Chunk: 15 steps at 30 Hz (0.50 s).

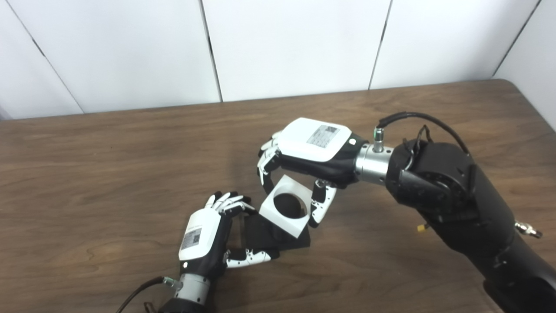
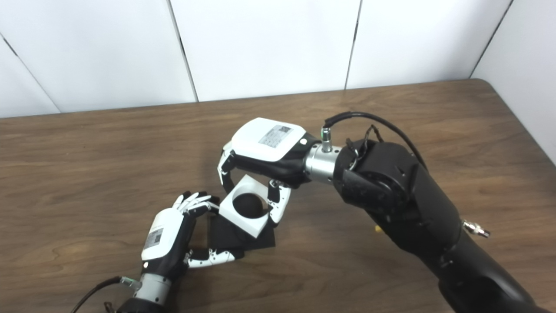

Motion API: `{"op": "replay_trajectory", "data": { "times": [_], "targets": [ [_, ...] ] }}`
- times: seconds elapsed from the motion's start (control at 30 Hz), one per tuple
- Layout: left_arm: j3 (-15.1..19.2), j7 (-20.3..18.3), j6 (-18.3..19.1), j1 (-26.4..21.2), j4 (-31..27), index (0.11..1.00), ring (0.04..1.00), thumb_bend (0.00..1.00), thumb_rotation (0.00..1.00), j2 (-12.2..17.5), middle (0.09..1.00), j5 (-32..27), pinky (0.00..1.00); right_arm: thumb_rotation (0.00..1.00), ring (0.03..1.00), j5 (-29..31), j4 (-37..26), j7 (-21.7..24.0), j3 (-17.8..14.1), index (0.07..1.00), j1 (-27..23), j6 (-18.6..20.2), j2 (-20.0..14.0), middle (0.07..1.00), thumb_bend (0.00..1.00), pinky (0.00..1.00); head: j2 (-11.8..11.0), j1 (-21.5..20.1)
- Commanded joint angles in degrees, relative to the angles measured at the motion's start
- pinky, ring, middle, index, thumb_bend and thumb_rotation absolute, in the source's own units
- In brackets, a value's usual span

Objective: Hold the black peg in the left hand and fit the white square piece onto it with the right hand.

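Right hand [image 1: 312, 150] pinching the white block [image 1: 286, 206] should lower squarely over the black peg [image 1: 287, 205], its base [image 1: 256, 232] clasped by the left hand [image 1: 204, 237].

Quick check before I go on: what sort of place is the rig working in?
Probably a lab or test bench: a bare wooden table, plain white wall panels behind, and only the black peg and white square piece out.

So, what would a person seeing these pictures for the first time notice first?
At the table's middle, the right hand grips a white square piece with a round hole, tilted over the black peg, whose top shows in the hole. The left hand, lower left, holds the peg's flat black base.
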Motion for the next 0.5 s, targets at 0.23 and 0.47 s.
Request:
{"op": "replay_trajectory", "data": {
  "times": [0.23, 0.47],
  "targets": [
    [-1.2, -2.4, 2.0, 1.2, -0.2, 0.485, 0.878, 0.52, 0.05, -0.2, 0.802, 0.2, 0.98, 0.13, 0.858, -1.5, 1.1, -2.5, -0.7, 0.483, -1.2, -2.3, 1.6, 0.752, 0.52, 0.90, 0.0, 0.1],
    [-1.3, -2.1, 2.1, 1.3, -0.4, 0.485, 0.878, 0.52, 0.05, -0.1, 0.798, 0.3, 0.98, 0.13, 0.848, -1.9, 1.5, -2.7, -0.3, 0.483, -0.5, -3.6, 1.4, 0.743, 0.52, 0.89, 0.3, 0.4]
  ]
}}
